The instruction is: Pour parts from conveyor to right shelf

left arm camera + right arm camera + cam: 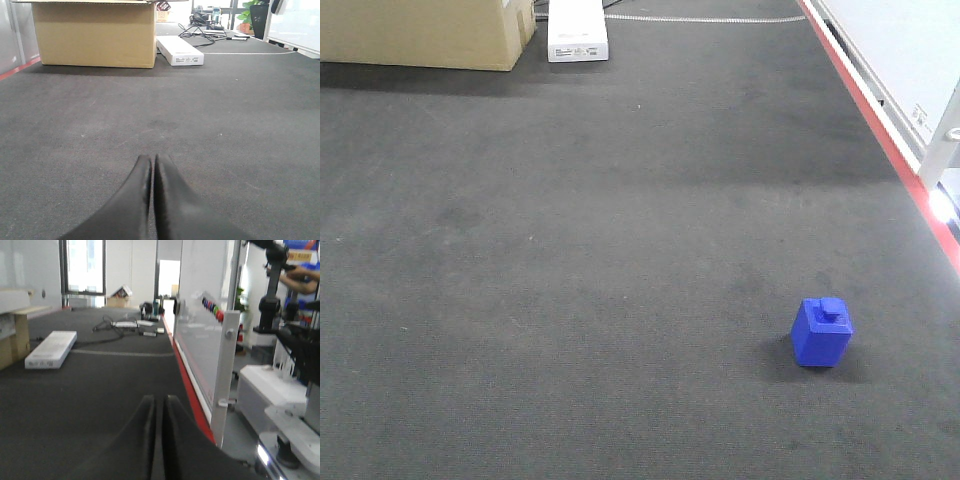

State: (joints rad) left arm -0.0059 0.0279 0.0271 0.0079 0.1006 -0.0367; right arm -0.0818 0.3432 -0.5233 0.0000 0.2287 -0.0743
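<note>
One small bright-blue block (pixel 821 332) with a square knob on top, one of the parts, stands upright on the dark-grey conveyor (pixel 580 260), near its right side with the red stripe (pixel 880 125). No gripper appears in the front view. In the left wrist view my left gripper (pixel 152 160) is shut and empty, low over bare conveyor (pixel 210 110). In the right wrist view my right gripper (pixel 159 401) is slightly open and empty, close to the red stripe (pixel 187 385). The block shows in neither wrist view. The right shelf is out of view.
A cardboard box (pixel 425 32) and a flat white box (pixel 577 32) lie at the far left of the conveyor; both show in the left wrist view too, box (pixel 95 32) and white box (pixel 179 50). A white post and clear panel (pixel 222 375) stand along the right edge.
</note>
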